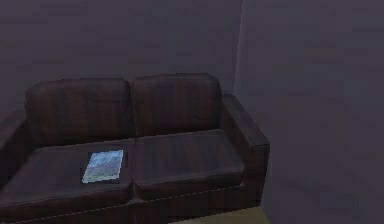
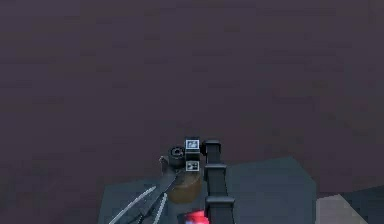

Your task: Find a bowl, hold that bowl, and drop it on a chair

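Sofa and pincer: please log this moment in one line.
forward view: sofa, pale flat item on it, view's left | arm side view: pincer, load unclear

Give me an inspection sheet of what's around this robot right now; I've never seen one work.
Surface: grey flat top beneath the arm.
Job's things: small brownish rounded thing by the gripper, perhaps the bowl; cannot confirm.
Clutter: flat pale thing on the left seat of the sofa; small red thing beside the arm.
Grippers: gripper seen against the grey flat top; cannot tell whether it holds anything.
Cables: nothing seen.
Surroundings: the sofa is dark brown, two-seat, against a dark wall.
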